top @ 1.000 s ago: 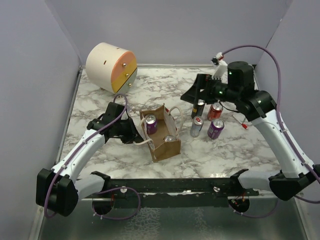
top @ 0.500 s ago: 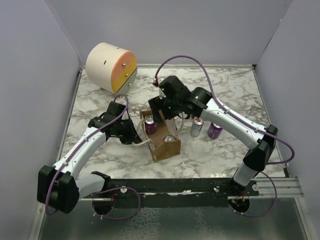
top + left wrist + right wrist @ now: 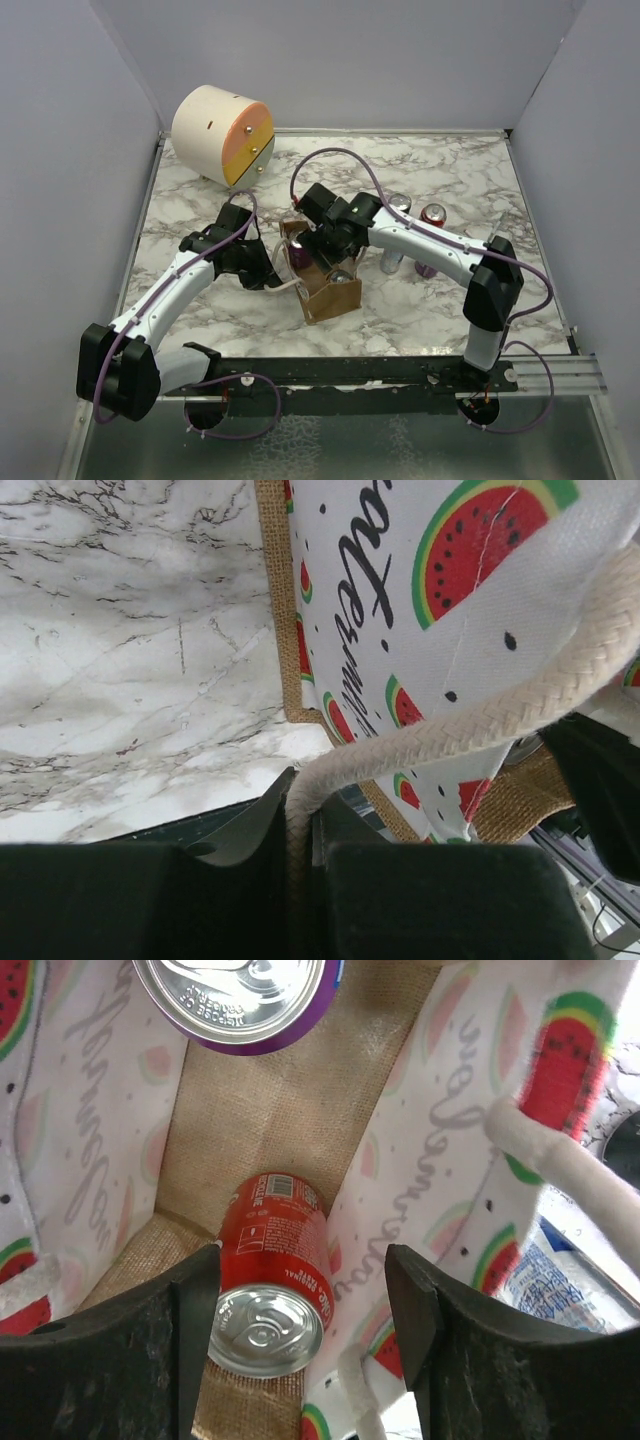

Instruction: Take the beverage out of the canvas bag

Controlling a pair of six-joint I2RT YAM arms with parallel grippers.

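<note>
The tan canvas bag (image 3: 330, 293) stands open mid-table; its watermelon-print side (image 3: 400, 600) fills the left wrist view. My left gripper (image 3: 270, 272) is shut on the bag's white rope handle (image 3: 450, 730), which runs down between the fingers (image 3: 300, 825). My right gripper (image 3: 326, 250) hovers open over the bag's mouth. In the right wrist view its gripper (image 3: 305, 1330) is spread above a red can (image 3: 272, 1285) lying in the bag, and a purple can (image 3: 240, 990) stands further in. The bag's printed wall (image 3: 440, 1160) lies beyond the left fingertips.
Several cans stand right of the bag: silver ones (image 3: 398, 204) (image 3: 391, 259), a red one (image 3: 433, 214) and a purple one (image 3: 428, 266) partly behind the right arm. A cream-and-orange drum (image 3: 222, 134) sits at the back left. Grey walls enclose the table.
My right arm has swung from the cans at the right over to the bag, and its open gripper now sits above the bag's mouth. The left gripper still holds the handle.
</note>
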